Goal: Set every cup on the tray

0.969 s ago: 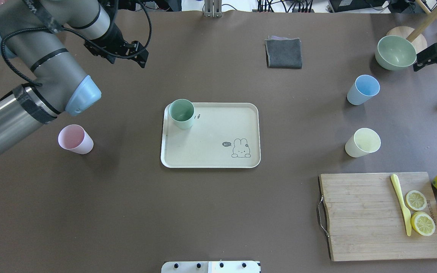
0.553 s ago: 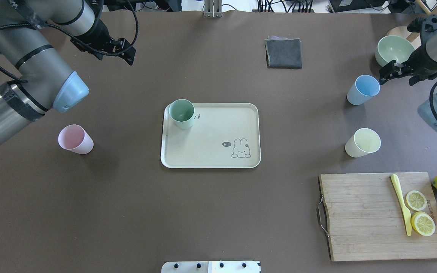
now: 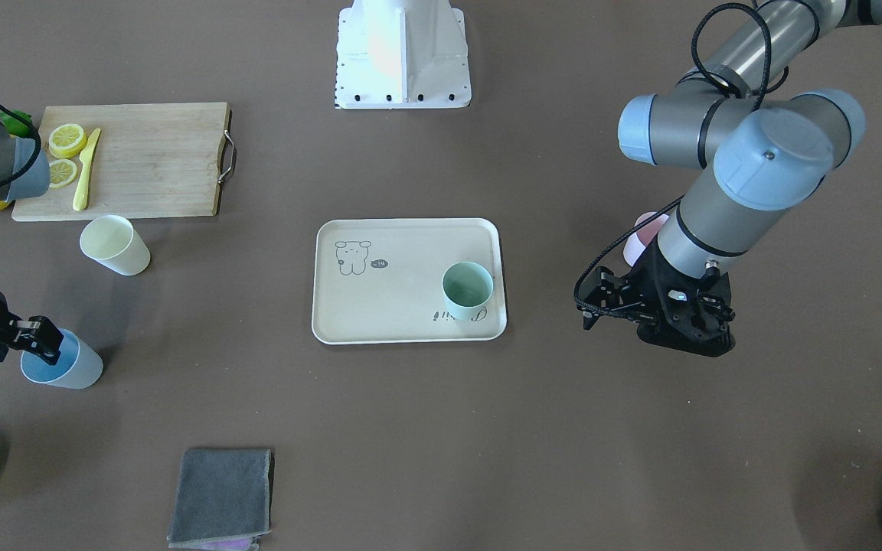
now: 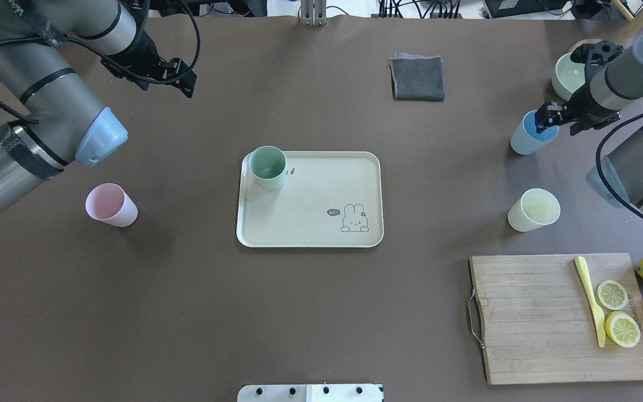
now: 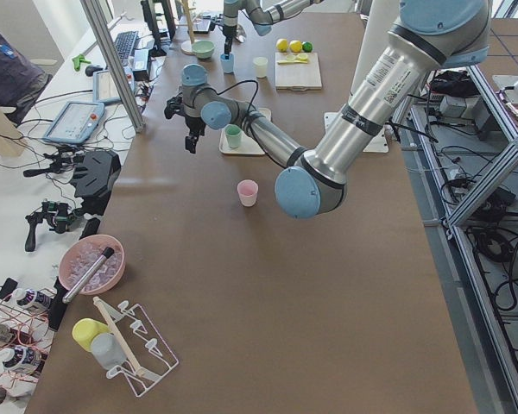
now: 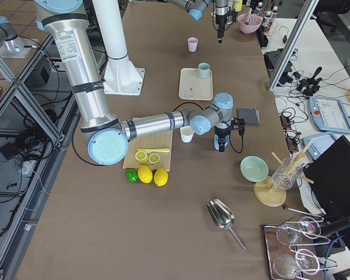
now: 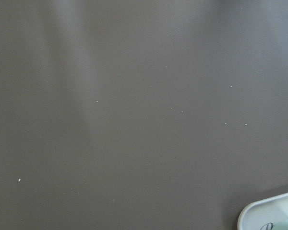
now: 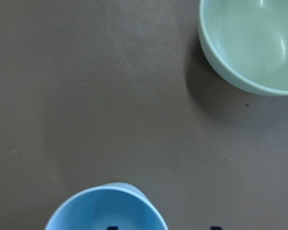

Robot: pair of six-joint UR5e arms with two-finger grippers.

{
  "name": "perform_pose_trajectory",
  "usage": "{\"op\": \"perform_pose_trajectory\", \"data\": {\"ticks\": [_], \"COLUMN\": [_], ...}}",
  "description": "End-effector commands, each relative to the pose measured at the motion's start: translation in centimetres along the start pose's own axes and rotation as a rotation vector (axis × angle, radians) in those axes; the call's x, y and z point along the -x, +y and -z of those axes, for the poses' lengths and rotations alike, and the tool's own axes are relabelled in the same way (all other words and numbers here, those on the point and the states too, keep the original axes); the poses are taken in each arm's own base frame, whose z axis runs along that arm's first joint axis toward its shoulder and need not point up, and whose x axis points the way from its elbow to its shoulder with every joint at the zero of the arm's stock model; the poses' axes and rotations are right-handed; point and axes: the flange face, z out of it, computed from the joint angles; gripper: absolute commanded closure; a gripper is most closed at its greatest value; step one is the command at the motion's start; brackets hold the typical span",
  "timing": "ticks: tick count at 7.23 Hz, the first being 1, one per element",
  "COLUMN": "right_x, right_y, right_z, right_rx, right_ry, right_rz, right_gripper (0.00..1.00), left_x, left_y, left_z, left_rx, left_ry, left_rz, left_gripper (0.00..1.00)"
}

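Silver-grey tubular left arm (image 4: pixel 48 106), upper left, and right arm (image 4: pixel 628 72), upper right, have pale blue joint caps (image 3: pixel 766 157) and looping black cables (image 4: pixel 199 42). Black tape (image 4: pixel 20 151) bands the left. Left gripper (image 4: pixel 186 79) and right gripper (image 4: pixel 547 113) are black.

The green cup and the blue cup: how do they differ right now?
The green cup stands on the tray, in one corner; the blue cup stands on the bare table, off the tray. The right hand hangs open at the blue cup's rim, one finger over its inside and one outside; no hand is near the green cup. Both are upright tumblers without handles, and both look empty.
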Motion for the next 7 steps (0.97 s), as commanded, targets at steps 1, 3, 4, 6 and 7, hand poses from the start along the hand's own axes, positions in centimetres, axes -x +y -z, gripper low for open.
{"op": "perform_pose_trajectory", "data": {"ticks": [1,3,4,6,7], "right_x": [2.1,6.2,8.6,18.0,24.3], "right_y": [0.3,-1.4,-1.9,0.4,4.8], "right_z": [-0.1,2.4,3.6,5.6,4.8], "right_rx": [-0.002,-0.038,-0.046,-0.082,-0.149], "right_ry": [-0.014,-0.068,-0.094,-0.174,-0.179], "right_rz": [-0.026,-0.155,-0.214,-0.309,-0.259], "right_gripper": [1.00,1.00,1.00,1.00,1.00], "left_x": [0.3,0.3,0.3,0.3,0.3], "left_y": [0.1,0.2,0.2,0.2,0.2], "left_z": [-0.4,-0.6,-0.6,-0.9,-0.9], "left_rx": [0.005,0.004,0.004,0.007,0.007], "left_ry": [-0.005,-0.010,-0.010,-0.012,-0.012], "left_rz": [0.001,0.002,0.002,0.002,0.002], "left_gripper": [0.01,0.01,0.01,0.01,0.01]}}
